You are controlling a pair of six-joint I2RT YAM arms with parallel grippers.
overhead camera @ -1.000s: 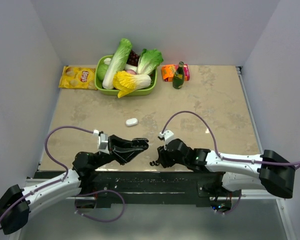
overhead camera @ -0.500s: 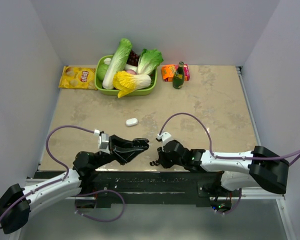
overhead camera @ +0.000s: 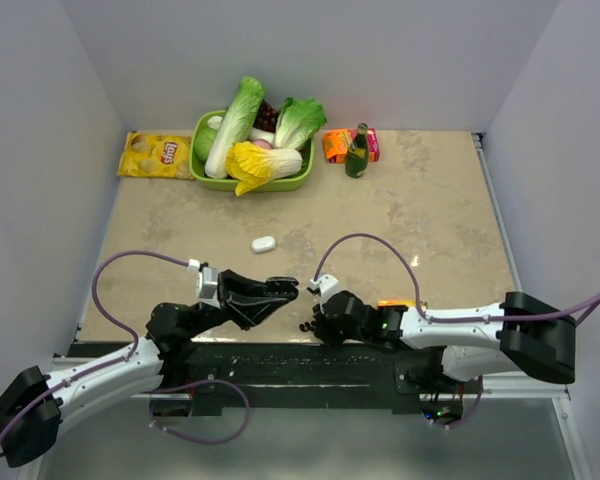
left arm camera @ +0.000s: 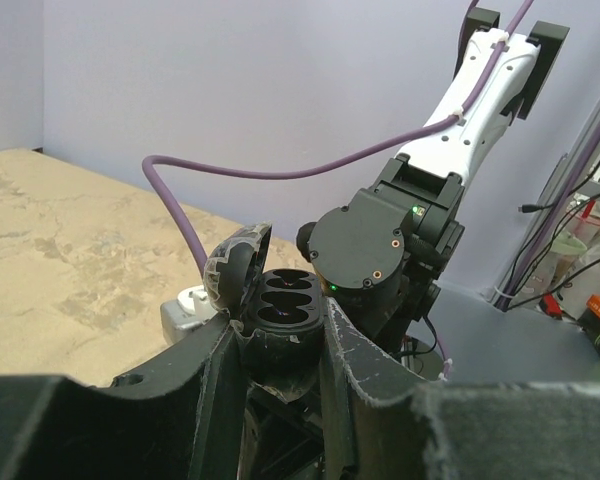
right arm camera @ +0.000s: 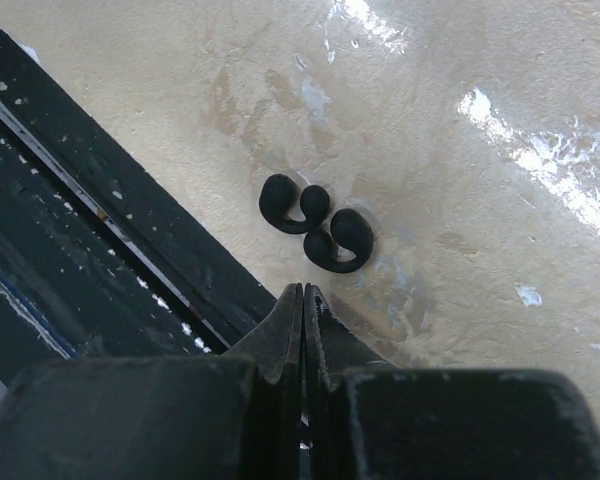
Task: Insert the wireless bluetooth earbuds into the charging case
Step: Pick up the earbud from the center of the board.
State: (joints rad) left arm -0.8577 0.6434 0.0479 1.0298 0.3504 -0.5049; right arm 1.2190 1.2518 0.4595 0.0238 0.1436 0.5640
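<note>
One small white oval pod (overhead camera: 264,243) lies alone out on the table (overhead camera: 430,220), well apart from my arms. My left claw (left arm camera: 280,345) grasps one black charging case (left arm camera: 283,312), its lid (left arm camera: 237,276) swung open to the left and its recessed mouth facing up. Two black earbuds (right arm camera: 350,232) lie flat by the table's near edge, touching, both hook-shaped, their shared line running roughly along that edge. My right claw (right arm camera: 302,293) is clenched on nothing, tips just short of them
</note>
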